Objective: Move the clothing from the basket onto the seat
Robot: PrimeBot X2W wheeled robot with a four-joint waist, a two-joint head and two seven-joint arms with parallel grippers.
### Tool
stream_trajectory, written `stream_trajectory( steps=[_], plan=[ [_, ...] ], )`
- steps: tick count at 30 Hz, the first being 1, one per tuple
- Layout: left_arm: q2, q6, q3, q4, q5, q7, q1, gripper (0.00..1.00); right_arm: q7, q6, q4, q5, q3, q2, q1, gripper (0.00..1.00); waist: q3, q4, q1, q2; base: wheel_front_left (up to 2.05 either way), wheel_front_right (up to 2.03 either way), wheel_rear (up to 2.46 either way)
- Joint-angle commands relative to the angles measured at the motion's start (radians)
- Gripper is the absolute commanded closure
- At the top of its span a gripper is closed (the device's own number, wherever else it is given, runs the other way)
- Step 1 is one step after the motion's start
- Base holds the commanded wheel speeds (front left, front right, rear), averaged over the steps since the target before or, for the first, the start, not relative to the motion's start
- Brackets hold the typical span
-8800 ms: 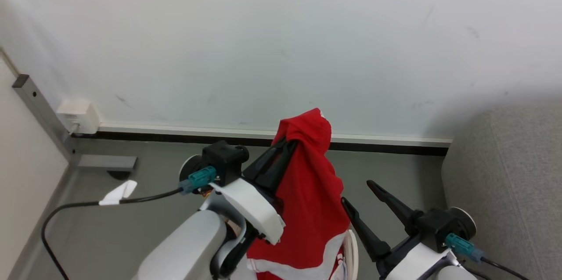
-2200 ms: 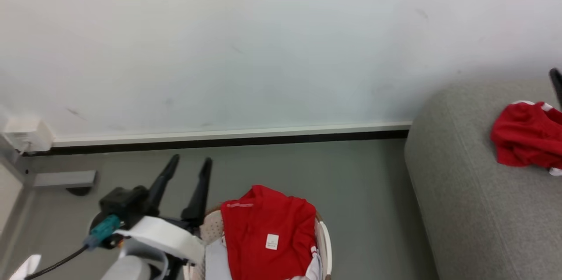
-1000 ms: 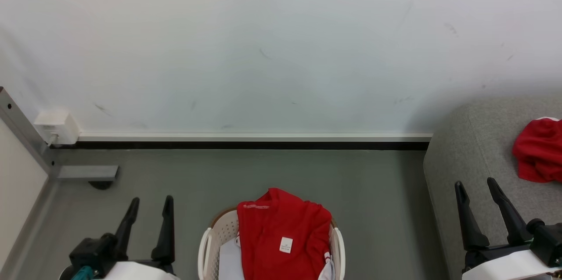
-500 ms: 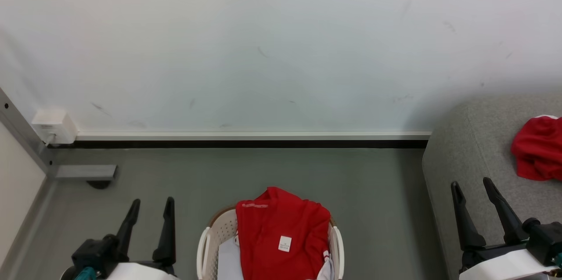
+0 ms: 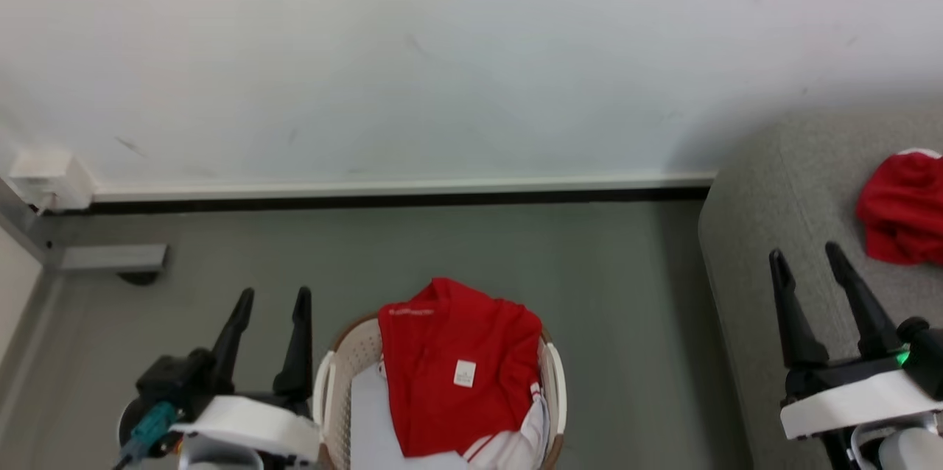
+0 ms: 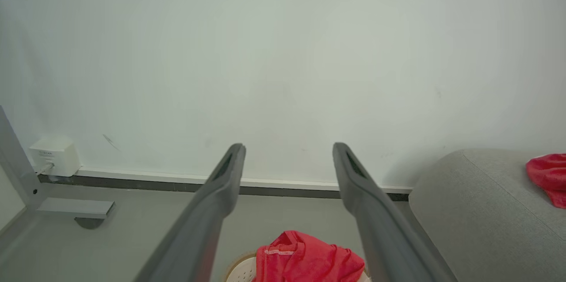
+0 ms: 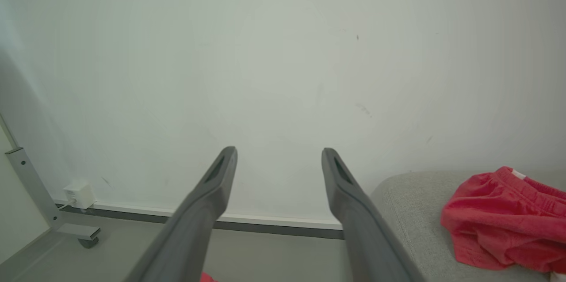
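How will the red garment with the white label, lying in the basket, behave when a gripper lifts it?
The red garment lies creased and draped over the basket rim, so it is probably floppy and would hang down. It looks thin, so likely light. A fold might drag the white-edged cloth beneath along.

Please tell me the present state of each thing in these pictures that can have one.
left gripper: open, empty.
right gripper: open, empty.
basket: upright on the floor, clothing inside.
labelled red garment: lying on top in the basket.
seat: one garment lying on it.
crumpled red garment: on the seat, not held.
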Motion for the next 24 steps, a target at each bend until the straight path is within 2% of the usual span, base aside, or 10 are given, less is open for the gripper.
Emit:
stream_trajectory(
  steps=[1, 10, 24],
  plan=[
    [0.002, -0.003, -0.009, 0.013, 0.000, 0.000, -0.038, 0.00, -0.003, -0.002, -0.012, 0.005, -0.010, -0.008, -0.030, 0.00, 0.062, -0.018, 0.0000, 0.0000, 0.00, 0.00, 0.00],
    [0.017, -0.007, -0.038, 0.075, 0.006, 0.000, -0.142, 0.00, -0.003, -0.002, -0.048, -0.006, -0.043, -0.005, -0.102, 0.00, 0.193, -0.056, 0.0000, 0.0000, 0.00, 0.00, 0.00],
    [0.051, -0.008, -0.105, 0.317, -0.006, 0.007, -0.334, 0.00, -0.003, -0.002, -0.099, -0.015, -0.113, 0.019, -0.180, 0.00, 0.368, -0.119, 0.0000, 0.0000, 0.00, 0.00, 0.00]
  ],
)
